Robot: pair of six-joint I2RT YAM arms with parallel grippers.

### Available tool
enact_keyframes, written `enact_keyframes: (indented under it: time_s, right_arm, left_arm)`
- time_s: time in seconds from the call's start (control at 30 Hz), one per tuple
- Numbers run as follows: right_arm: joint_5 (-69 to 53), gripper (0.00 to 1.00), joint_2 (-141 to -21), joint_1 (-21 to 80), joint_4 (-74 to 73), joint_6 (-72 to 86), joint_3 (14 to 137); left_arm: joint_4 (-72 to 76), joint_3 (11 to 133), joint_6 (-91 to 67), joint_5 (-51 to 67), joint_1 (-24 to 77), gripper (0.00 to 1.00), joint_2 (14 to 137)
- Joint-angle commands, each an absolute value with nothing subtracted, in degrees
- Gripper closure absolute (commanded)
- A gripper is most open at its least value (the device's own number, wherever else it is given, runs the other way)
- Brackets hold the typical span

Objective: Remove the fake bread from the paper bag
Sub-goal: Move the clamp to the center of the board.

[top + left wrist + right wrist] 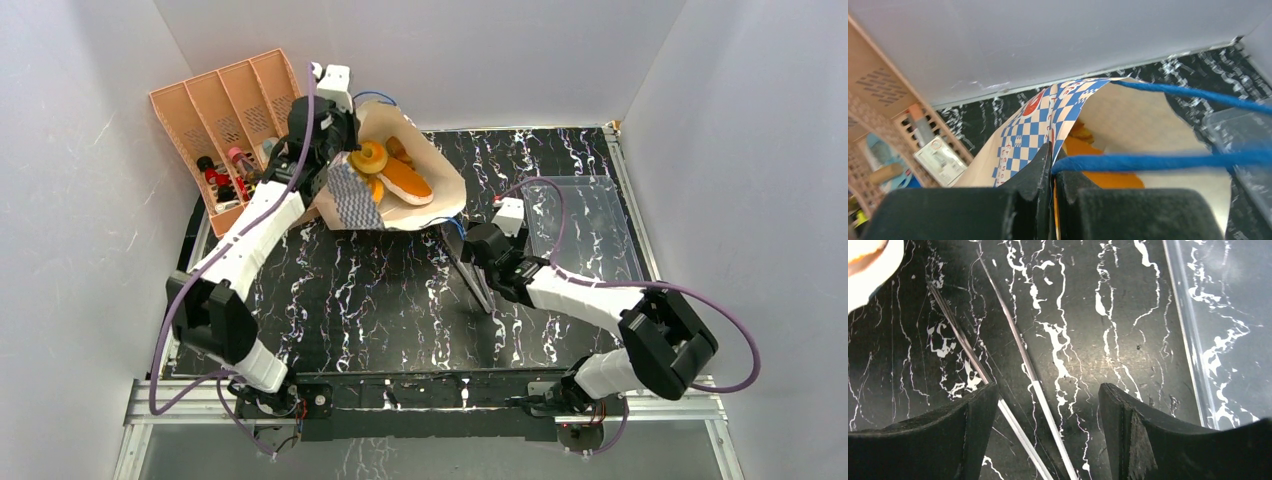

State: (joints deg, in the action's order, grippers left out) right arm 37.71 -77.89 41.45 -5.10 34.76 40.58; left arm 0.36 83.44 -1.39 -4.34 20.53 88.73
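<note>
The paper bag (440,170) lies tilted open at the back left, its checkered band (1023,135) facing me. My left gripper (343,162) (1052,162) is shut on the bag's rim by a blue cord handle (1148,161). Inside the bag lies the fake bread: a golden ring bagel (369,157), a long orange-topped loaf (405,182) and a brown piece (398,148). Orange bread (1083,147) shows past the fingers. My right gripper (474,252) (1048,390) hangs open just above the metal tongs (472,275) (1018,347), which lie on the table with nothing between the fingers.
An orange slotted organiser (215,110) (878,95) with small items stands at the back left against the wall. A clear plastic tray (570,182) (1193,340) sits right of the right gripper. The black marbled table (380,300) is walled in by white panels.
</note>
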Motion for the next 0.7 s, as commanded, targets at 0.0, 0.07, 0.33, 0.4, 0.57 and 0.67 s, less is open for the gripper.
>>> enact_keyframes:
  time_s: [0.0,0.07,0.33,0.4,0.57,0.67]
  right_arm:
    - [32.4,0.3,-78.4,40.9,0.1,30.1,44.2]
    - [31.6,0.31,-80.1,40.9,0.3,30.1,45.9]
    - [36.3,0.3,-81.7,40.3,-3.6,31.1,54.9]
    - [38.2,0.29,-79.5,39.6,-4.6,31.2,55.9]
    - [42.6,0.23,-70.8,37.5,-5.7,30.2,57.8]
    - [45.0,0.19,-67.8,36.5,-7.0,28.6,60.5]
  left_arm:
    - [-0.7,93.8,-11.2,0.0,20.1,1.0,91.5]
    - [-1.9,96.1,-13.9,0.2,20.1,1.0,92.8]
    - [-7.2,105.4,-22.6,2.7,20.1,1.0,98.5]
    - [-7.0,106.3,-23.9,2.5,20.0,1.0,99.7]
    - [-7.1,108.8,-28.0,2.8,20.1,1.0,103.2]
    - [-6.0,109.2,-29.8,2.6,20.2,1.0,104.6]
